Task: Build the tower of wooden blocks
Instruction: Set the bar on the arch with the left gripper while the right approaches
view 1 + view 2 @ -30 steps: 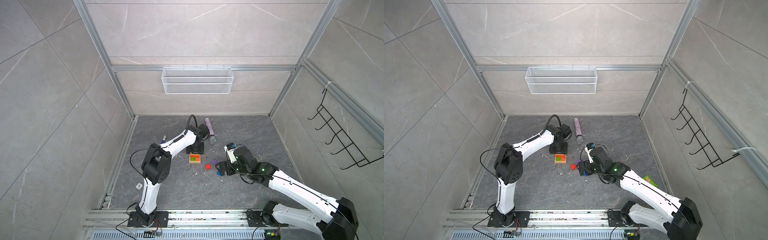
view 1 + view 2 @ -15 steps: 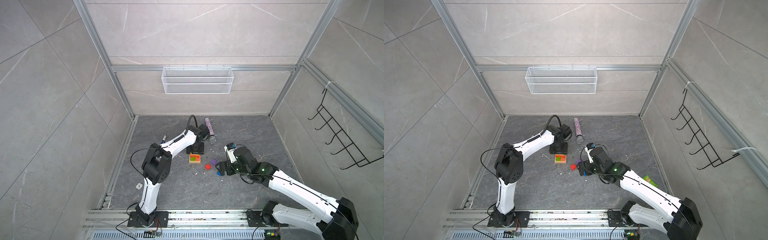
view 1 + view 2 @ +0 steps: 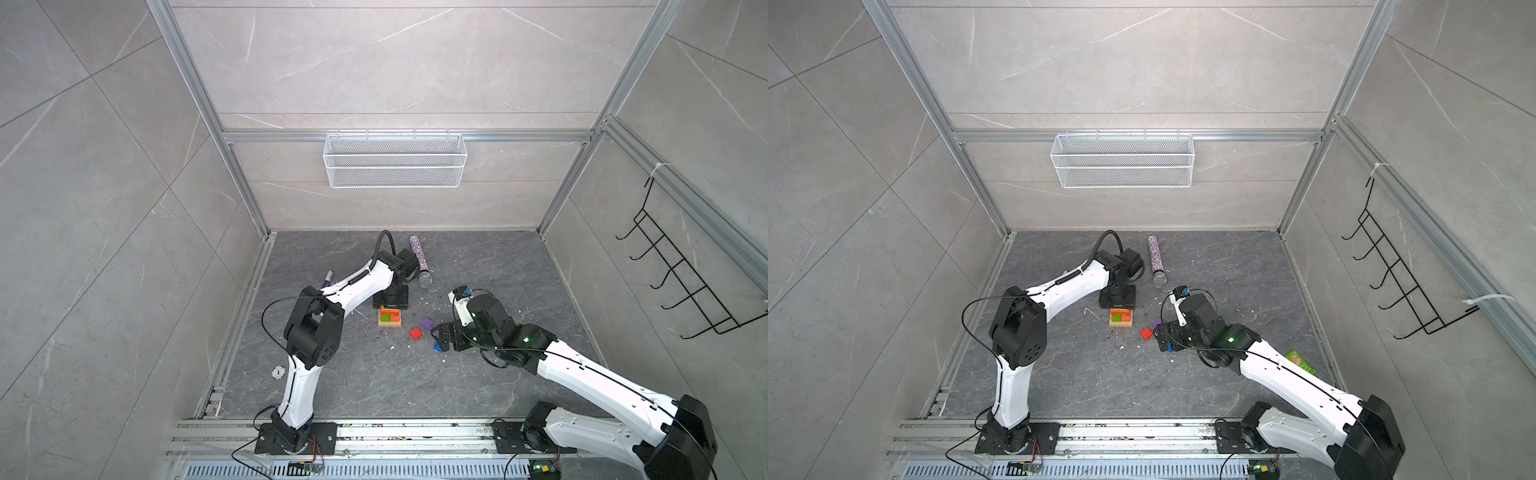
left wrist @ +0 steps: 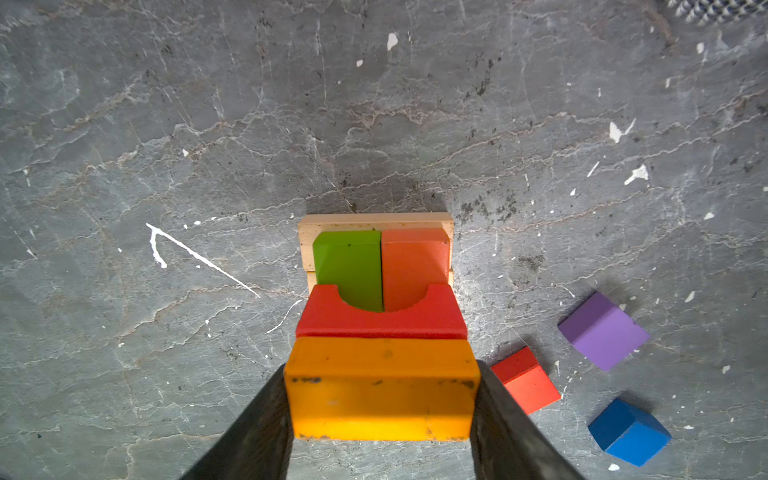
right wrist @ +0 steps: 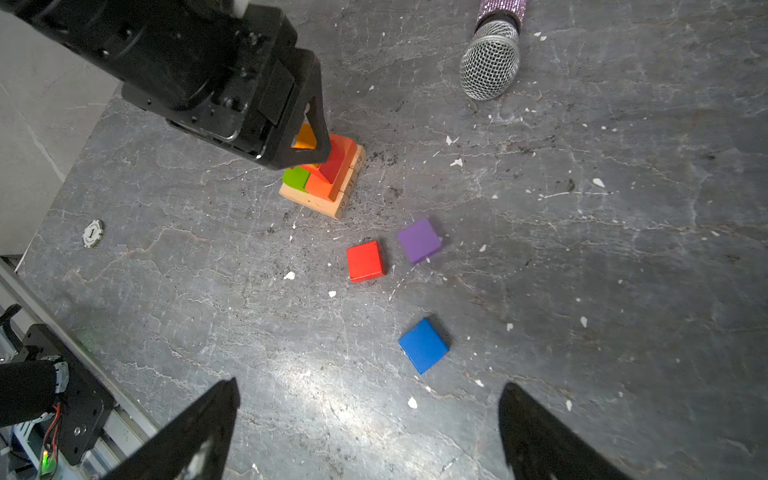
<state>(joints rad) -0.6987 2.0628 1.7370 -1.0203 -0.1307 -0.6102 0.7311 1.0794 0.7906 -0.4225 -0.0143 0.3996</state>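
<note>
Nothing has shifted: left pincer (image 4: 381, 368) grips an orange block (image 4: 382, 399) at the tower (image 4: 374, 220); right pincer (image 5: 369, 385) gapes wide, empty, near the blue cube (image 5: 424, 345).

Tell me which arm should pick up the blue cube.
Right: the right gripper hangs open and empty near the blue cube, while the left gripper is shut on the orange block at the tower.

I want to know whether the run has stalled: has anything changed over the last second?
Nothing visibly changed. The left gripper still clamps the orange-yellow block at the top of the tower. The right gripper stays open above the floor, and the red cube, purple cube and blue cube lie where they were.
</note>
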